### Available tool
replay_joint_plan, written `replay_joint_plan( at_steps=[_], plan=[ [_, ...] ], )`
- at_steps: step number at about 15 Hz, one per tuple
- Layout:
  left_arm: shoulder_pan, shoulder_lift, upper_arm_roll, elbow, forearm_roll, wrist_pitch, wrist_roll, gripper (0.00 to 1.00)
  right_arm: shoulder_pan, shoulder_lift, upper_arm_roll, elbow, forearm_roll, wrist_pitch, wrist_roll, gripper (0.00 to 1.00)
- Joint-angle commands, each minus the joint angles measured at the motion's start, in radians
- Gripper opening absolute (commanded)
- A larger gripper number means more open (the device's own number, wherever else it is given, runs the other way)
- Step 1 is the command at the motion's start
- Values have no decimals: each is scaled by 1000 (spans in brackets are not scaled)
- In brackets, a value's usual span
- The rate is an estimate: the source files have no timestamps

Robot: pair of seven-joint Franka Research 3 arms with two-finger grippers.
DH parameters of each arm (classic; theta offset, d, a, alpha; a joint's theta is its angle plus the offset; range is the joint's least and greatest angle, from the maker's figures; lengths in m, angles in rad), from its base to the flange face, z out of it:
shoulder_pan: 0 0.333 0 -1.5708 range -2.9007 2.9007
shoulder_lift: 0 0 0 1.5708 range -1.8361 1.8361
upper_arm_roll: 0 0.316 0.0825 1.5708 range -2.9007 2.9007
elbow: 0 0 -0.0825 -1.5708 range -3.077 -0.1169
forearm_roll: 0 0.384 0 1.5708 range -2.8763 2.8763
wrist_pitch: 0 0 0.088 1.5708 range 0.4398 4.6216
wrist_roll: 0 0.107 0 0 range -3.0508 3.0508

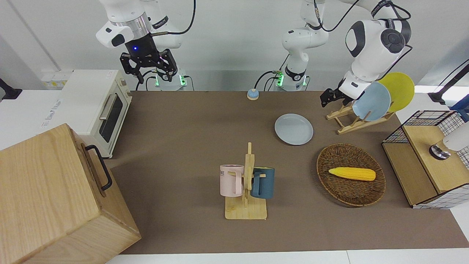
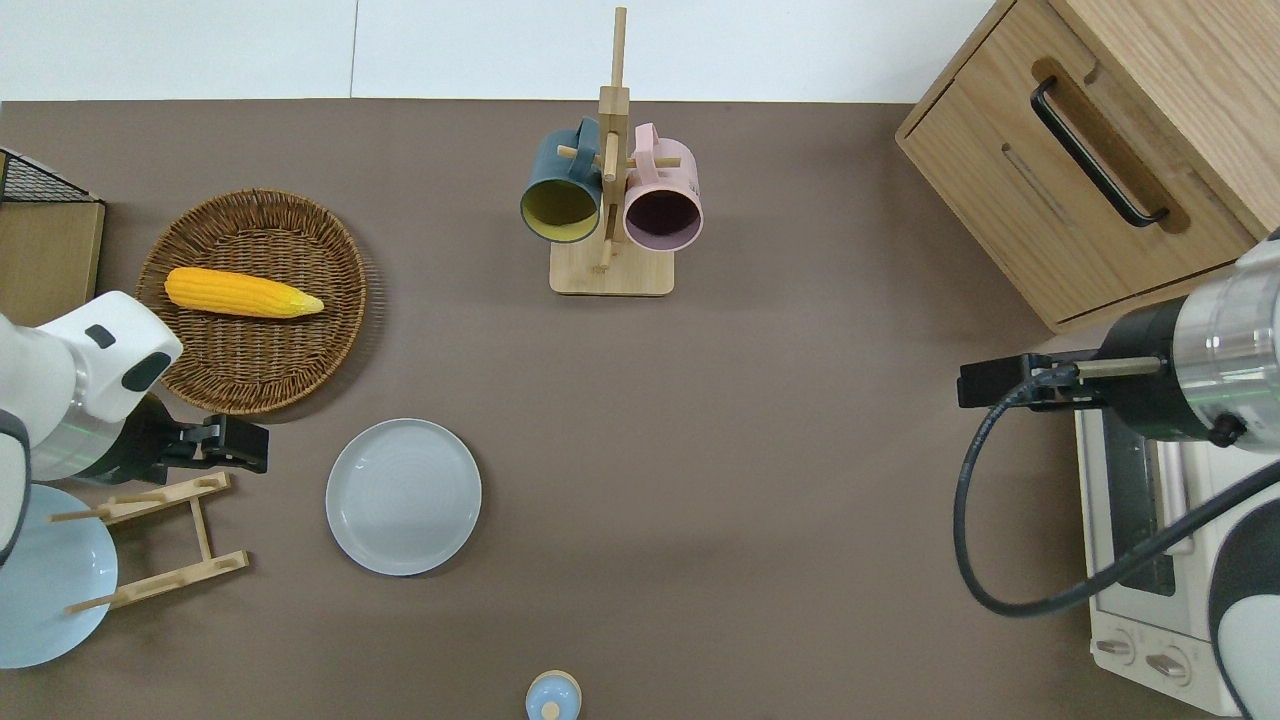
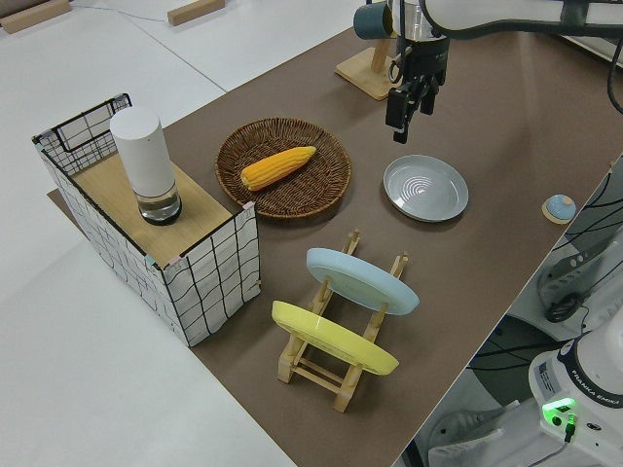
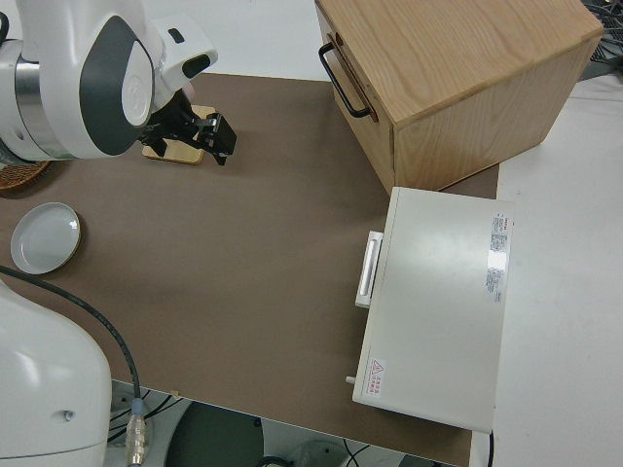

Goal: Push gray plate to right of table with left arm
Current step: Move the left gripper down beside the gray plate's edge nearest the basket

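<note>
Tool of the white left arm (image 2: 235,445) hangs with fingers wide open, holding nothing, beside the round pale gray plate (image 2: 403,496), apart from it. Plate lies flat on the brown table (image 2: 760,480). Lower tool to rim height, then push steadily toward the right arm's end.

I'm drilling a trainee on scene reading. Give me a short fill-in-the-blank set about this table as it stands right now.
1. The ear of corn lies in the ____.
2. The gray plate lies flat on the ____.
3. The wooden mug rack holds a pink mug and a ____ mug.
4. The sky-blue plate leans in the dish rack next to a ____ plate.

Missing words: wicker basket; table; dark blue; yellow
</note>
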Motion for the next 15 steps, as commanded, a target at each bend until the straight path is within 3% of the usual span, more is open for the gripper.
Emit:
replay_joint_plan(
  at_steps=[1, 9, 15],
  plan=[
    [-9, -67, 0, -161, 1, 123, 4, 991, -6, 6, 3, 14, 16, -5, 2, 996],
    [-28, -83, -14, -372, -15, 310, 6, 991, -6, 6, 3, 14, 16, -5, 2, 996],
    [-42, -35, -14, -470, -38, 440, 6, 987, -6, 6, 4, 14, 16, -5, 2, 996]
  ],
)
